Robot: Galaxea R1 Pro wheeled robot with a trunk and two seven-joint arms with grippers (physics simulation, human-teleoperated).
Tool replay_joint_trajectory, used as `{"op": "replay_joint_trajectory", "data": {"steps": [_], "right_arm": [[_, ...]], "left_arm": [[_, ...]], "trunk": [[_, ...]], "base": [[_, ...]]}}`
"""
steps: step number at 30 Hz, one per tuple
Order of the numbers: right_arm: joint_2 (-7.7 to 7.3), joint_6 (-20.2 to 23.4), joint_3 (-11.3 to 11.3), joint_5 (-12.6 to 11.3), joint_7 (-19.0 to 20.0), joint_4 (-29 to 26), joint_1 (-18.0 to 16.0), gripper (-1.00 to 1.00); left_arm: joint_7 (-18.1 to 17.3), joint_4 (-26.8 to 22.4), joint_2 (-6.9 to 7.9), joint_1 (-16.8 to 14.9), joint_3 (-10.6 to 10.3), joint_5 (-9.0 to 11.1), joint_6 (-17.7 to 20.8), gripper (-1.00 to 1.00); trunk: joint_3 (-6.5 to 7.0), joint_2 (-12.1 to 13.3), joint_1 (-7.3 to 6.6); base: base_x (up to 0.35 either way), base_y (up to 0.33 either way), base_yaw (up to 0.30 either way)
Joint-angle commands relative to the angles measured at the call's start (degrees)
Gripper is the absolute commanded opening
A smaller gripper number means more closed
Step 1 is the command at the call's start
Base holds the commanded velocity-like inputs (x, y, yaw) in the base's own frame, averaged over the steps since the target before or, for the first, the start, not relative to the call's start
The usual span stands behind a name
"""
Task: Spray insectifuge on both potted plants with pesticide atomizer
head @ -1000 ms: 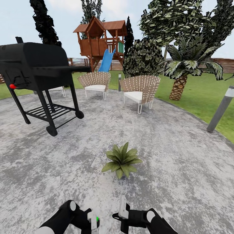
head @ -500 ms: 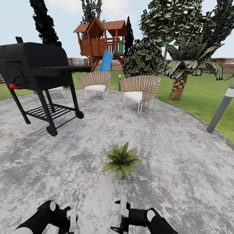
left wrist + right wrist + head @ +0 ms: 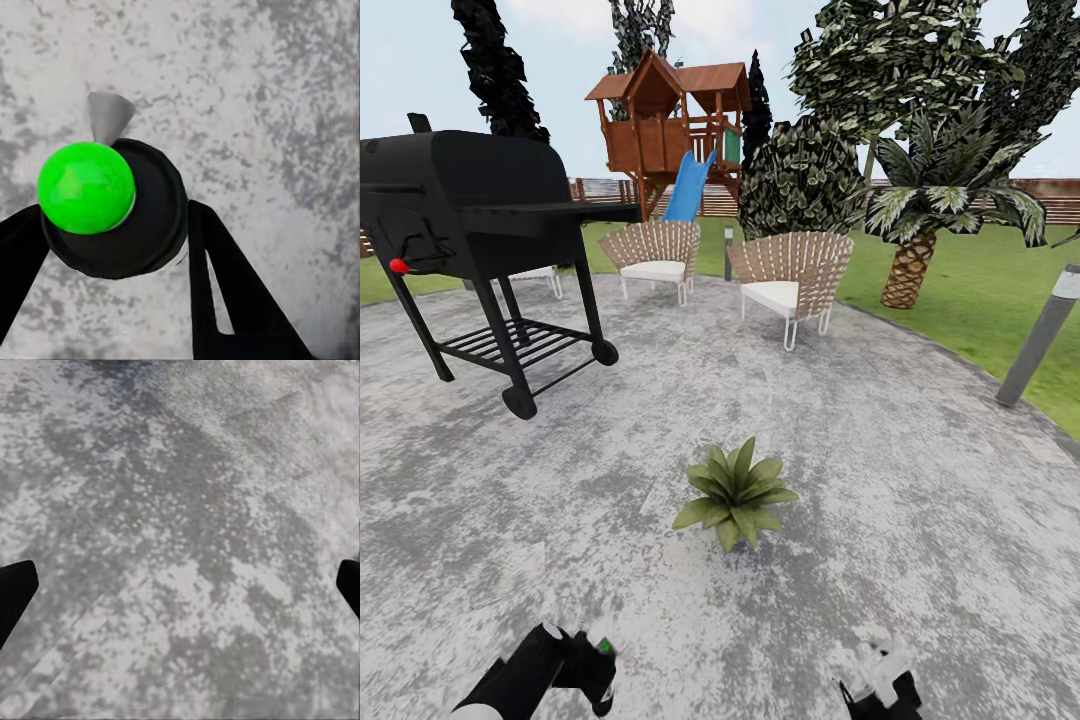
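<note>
Black grill point(image 3: 470, 215) stands on the grey paving, far ahead-left of the left hand. Two wicker chairs point(image 3: 792, 275) sit well ahead of both hands. Palm point(image 3: 920, 225) and grey post point(image 3: 1040, 335) lie ahead-right of the right hand. Wooden playhouse point(image 3: 665, 125) with blue slide point(image 3: 688, 187) stands farthest off.

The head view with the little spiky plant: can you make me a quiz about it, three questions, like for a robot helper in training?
1. True or false: the potted plant stands on the lawn.
2. Pick one: what does the left gripper hold? A) a chair B) the pesticide atomizer C) nothing
3. Fill the gap: the right gripper is ____ (open or shut).

Key
1. False: it stands on the grey patio.
2. B: its fingers sit on both sides of the dark, green-topped bottle.
3. Open: its fingertips are far apart with only paving between them.
</note>
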Motion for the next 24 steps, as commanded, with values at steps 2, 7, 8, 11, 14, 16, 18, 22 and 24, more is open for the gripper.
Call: {"op": "replay_joint_trajectory", "data": {"steps": [2, 7, 8, 11, 14, 16, 18, 22, 24], "right_arm": [[0.1, -1.97, -3.29, -3.33, -3.56, 0.42, 1.54, 1.0], [-0.05, -3.21, -5.08, -15.67, -5.15, 0.57, 2.45, 1.0], [-0.03, -3.23, -5.11, -16.54, -5.17, 0.56, 2.47, 1.0], [0.01, -3.25, -5.13, -18.02, -5.19, 0.55, 2.48, 1.0], [-0.15, -3.31, -5.97, -18.63, -5.26, 0.47, 2.48, 1.0], [0.04, -3.28, -7.1, -18.59, -5.29, 0.47, 2.48, 1.0], [0.22, -3.31, -7.66, -18.63, -5.28, 0.44, 2.48, 1.0], [0.25, -3.25, -7.76, -18.59, -5.28, 0.5, 2.48, 1.0], [0.25, -3.24, -7.77, -18.58, -5.28, 0.53, 2.48, 1.0]], "left_arm": [[-0.3, 0.31, -0.17, -0.07, 0.41, 1.67, 3.34, -1.0], [-0.36, 0.09, -0.41, -0.58, 0.16, 8.11, 8.39, -1.0], [-0.42, -0.14, -0.73, -1.36, 0.1, 8.31, 11.55, -1.0], [-0.72, -0.09, -0.93, -3.76, -0.18, 8.4, 18.23, -1.0], [-1.75, -0.04, -0.14, -4.91, -0.66, 7.96, 23.73, -1.0], [-4.06, -0.26, 0.25, -5.72, -0.72, 7.79, 26.1, -1.0], [-7.51, -0.42, 0.79, -6.37, -0.81, 7.33, 27.34, -1.0], [-8.3, -0.36, 1.03, -6.48, -1.78, 4.08, 27.84, -1.0], [-8.73, -0.31, 1.07, -6.53, -2.15, 1.05, 27.95, -1.0]], "trunk": [[-0.04, -0.02, -0.01], [-0.04, -0.02, -0.01], [-0.04, -0.02, -0.01], [-0.04, -0.02, -0.01], [-0.04, -0.02, -0.01], [-0.04, -0.02, -0.01], [-0.06, -0.02, -0.01], [-0.11, -0.02, -0.01], [-0.11, -0.02, -0.01]], "base": [[0.0, 0.0, 0.0], [0.0, 0.0, 0.0], [0.0, 0.0, 0.0], [0.0, 0.0, 0.0], [0.0, 0.0, 0.0], [0.0, 0.0, 0.0], [0.0, 0.0, -0.08], [0.0, 0.0, -0.237], [0.0, 0.0, -0.288]]}}
